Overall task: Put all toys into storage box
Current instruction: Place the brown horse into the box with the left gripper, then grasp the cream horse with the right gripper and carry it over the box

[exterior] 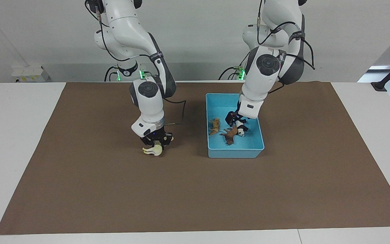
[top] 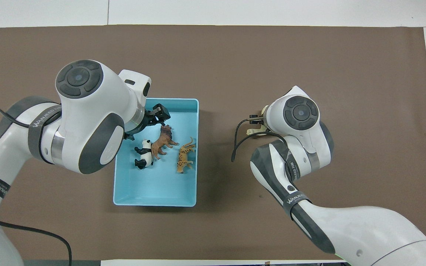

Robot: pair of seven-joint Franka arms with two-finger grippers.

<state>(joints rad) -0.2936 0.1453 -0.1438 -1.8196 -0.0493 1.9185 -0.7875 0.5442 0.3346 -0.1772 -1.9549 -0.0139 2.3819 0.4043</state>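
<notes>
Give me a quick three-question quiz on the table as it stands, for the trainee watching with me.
1. How many toys lie inside the blue box?
2. True or false: in the box, the lion lies between the panda and the tiger.
3. Which toy is outside the box, on the brown mat right under the right hand?
A. tiger
B. llama
C. panda

Key:
1. Three.
2. True.
3. B.
</notes>
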